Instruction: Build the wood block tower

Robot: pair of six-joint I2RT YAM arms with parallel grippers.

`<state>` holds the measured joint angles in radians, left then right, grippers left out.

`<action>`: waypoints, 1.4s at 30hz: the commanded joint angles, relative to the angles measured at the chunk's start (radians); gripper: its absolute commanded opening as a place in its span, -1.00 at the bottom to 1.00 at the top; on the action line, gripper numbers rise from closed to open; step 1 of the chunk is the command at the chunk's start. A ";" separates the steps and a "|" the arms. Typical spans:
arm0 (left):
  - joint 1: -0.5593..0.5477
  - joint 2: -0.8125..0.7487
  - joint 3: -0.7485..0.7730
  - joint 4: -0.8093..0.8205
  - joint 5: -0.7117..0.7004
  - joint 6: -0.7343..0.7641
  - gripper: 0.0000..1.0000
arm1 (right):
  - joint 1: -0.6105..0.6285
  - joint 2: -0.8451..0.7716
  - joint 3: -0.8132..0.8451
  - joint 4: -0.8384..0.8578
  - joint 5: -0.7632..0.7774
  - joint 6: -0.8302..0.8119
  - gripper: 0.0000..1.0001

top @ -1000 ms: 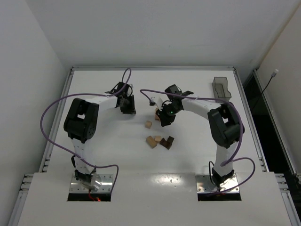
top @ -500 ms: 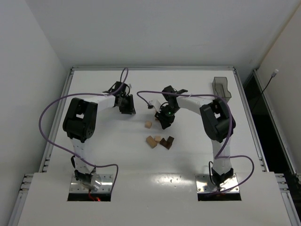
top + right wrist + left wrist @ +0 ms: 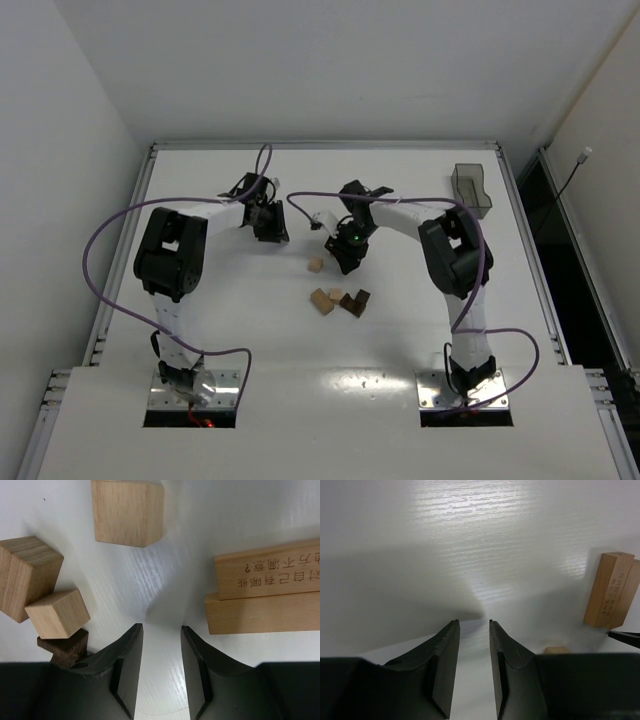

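Note:
Two long tan wood pieces with engraved writing (image 3: pixel 265 592) lie side by side just right of my right gripper (image 3: pixel 161 626), which is open with only bare table between its fingers. The same pair (image 3: pixel 612 590) shows at the right edge of the left wrist view. Loose wood blocks lie ahead of the right gripper: a tan cube (image 3: pixel 127 512), a larger tan one (image 3: pixel 27 575), a small tan one (image 3: pixel 57 612) and a dark brown one (image 3: pixel 65 647). From above, the single tan cube (image 3: pixel 316 265) and the cluster (image 3: pixel 338 299) sit mid-table below the right gripper (image 3: pixel 345 250). My left gripper (image 3: pixel 474 622) is narrowly open and empty.
A smoky translucent bin (image 3: pixel 472 187) stands at the back right of the white table (image 3: pixel 200 330). Purple cables loop over both arms. The left gripper (image 3: pixel 268 222) hovers left of the right one, about a hand's width away.
My right gripper has spread its jaws wider and shifted slightly left, its elbow swinging left too. The left gripper's jaws have parted a little; the blocks on the table have not moved.

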<state>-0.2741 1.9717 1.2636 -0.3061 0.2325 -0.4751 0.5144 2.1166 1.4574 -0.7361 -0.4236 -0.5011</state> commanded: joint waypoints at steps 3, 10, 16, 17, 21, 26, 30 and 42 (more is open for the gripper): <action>0.010 0.042 0.016 -0.007 0.007 0.004 -0.45 | 0.007 0.016 0.063 -0.006 -0.009 -0.013 -0.30; 0.010 0.042 0.016 -0.007 0.007 0.004 -0.45 | 0.007 0.025 0.072 -0.006 -0.009 -0.002 -0.27; 0.010 0.042 0.016 -0.007 0.007 0.004 -0.45 | 0.007 0.034 0.081 -0.006 -0.009 0.007 -0.23; 0.010 0.042 0.016 -0.007 0.007 0.004 -0.45 | 0.007 0.034 0.081 -0.006 -0.009 0.007 -0.23; 0.010 0.042 0.016 -0.007 0.016 0.004 -0.45 | 0.007 0.034 0.081 0.003 0.000 0.018 -0.20; 0.010 0.042 0.016 -0.007 0.016 0.004 -0.45 | 0.007 0.034 0.081 0.003 0.000 0.029 -0.15; 0.010 0.042 0.016 -0.007 0.016 0.004 -0.45 | 0.007 0.034 0.090 0.012 0.020 0.048 -0.15; 0.010 0.042 0.006 -0.007 0.025 0.004 -0.45 | -0.004 0.062 0.112 0.012 0.020 0.068 -0.13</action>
<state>-0.2729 1.9808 1.2724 -0.3035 0.2516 -0.4755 0.5129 2.1605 1.5330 -0.7406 -0.4004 -0.4400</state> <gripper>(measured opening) 0.274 0.434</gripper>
